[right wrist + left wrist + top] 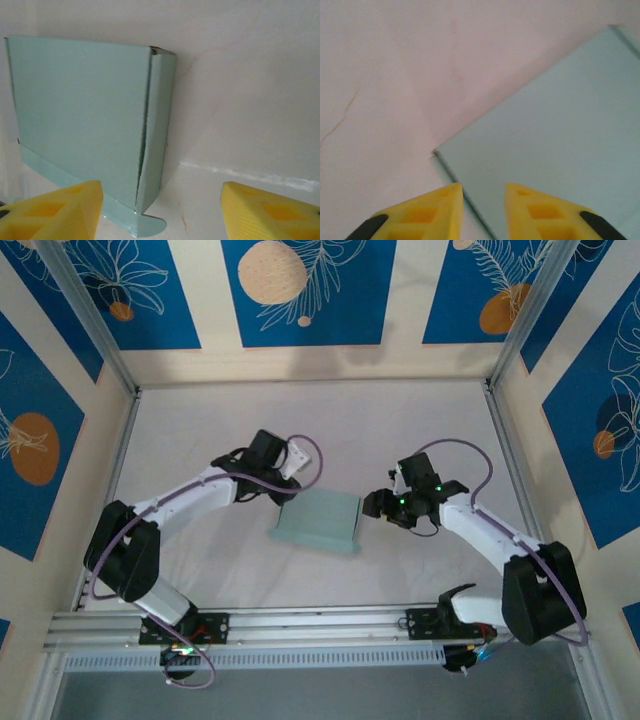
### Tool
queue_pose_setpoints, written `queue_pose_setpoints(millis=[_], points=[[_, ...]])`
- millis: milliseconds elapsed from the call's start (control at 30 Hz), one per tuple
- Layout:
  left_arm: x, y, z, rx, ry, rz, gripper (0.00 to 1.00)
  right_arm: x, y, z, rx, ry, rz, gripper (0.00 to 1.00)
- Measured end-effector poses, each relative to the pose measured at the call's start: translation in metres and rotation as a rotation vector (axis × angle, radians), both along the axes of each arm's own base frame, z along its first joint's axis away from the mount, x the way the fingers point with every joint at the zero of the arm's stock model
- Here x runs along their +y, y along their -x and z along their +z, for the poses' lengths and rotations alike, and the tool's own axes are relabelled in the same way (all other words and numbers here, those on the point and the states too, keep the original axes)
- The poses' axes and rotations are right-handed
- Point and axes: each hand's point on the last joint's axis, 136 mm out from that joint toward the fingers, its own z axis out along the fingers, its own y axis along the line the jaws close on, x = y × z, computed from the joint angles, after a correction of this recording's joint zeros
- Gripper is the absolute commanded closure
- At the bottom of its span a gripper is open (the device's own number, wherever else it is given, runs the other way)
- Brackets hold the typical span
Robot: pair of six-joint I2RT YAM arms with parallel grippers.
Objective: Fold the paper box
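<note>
The paper box [318, 522] is a flat, pale grey-green rectangle lying on the white table between my two arms. My left gripper [284, 490] hovers at its far-left corner. In the left wrist view the yellow fingertips [437, 210] stand a narrow gap apart, and the box's [560, 125] left edge runs beneath that gap; nothing is pinched. My right gripper [376, 504] is beside the box's right end, open wide. In the right wrist view the box's [80, 110] narrow end wall [159, 120] and a rounded tab [150, 226] lie between the spread fingers, nearer the left one.
The table has a smooth, pale marble-patterned top. Aluminium frame posts [100, 330] and blue patterned walls close in the back and sides. A metal rail [320, 625] carries both arm bases along the near edge.
</note>
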Motion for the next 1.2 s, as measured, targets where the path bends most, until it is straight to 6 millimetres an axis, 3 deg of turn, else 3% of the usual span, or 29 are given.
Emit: queue_pose_setpoints(millis=[133, 267, 567, 767, 900, 1200], points=[[0.021, -0.006, -0.015, 0.086, 0.047, 0.129, 0.63, 0.009, -0.007, 0.000, 0.008, -0.060, -0.013, 0.33], [0.022, -0.007, -0.030, 0.195, 0.119, 0.176, 0.64, 0.018, -0.013, 0.002, 0.000, -0.115, -0.007, 0.33], [0.023, 0.003, -0.068, 0.364, 0.161, 0.201, 0.67, 0.018, -0.010, -0.019, 0.067, -0.151, -0.033, 0.32], [0.025, -0.001, -0.070, 0.399, 0.214, 0.208, 0.75, 0.021, -0.011, -0.025, 0.077, -0.169, -0.024, 0.31], [0.026, -0.003, -0.070, 0.418, 0.251, 0.207, 0.82, 0.024, -0.011, -0.031, 0.096, -0.183, -0.021, 0.26], [0.033, -0.009, -0.070, 0.467, 0.347, 0.227, 0.88, 0.029, -0.009, -0.041, 0.128, -0.223, -0.015, 0.16]])
